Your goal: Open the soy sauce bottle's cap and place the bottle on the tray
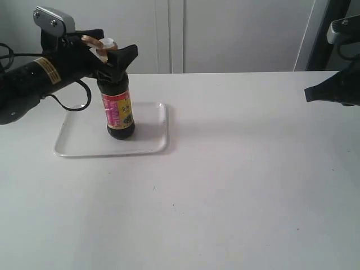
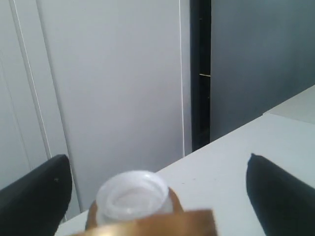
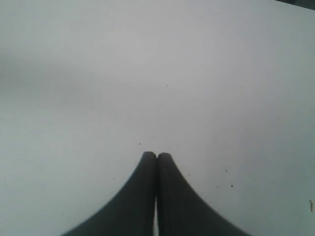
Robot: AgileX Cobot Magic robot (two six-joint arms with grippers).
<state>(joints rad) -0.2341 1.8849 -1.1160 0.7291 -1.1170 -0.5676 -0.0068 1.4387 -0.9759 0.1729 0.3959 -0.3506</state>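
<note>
The bottle stands upright on the tray, near its middle, with the cap flipped open and the white spout bare. The left gripper sits around the neck; in its wrist view the 2 fingers stand wide apart, clear of the spout, so it looks released. The right gripper hovers over bare table, fingers pressed together, holding nothing. Both steps appear done; the next move likely calls for backing the left arm off without tipping the bottle.
</note>
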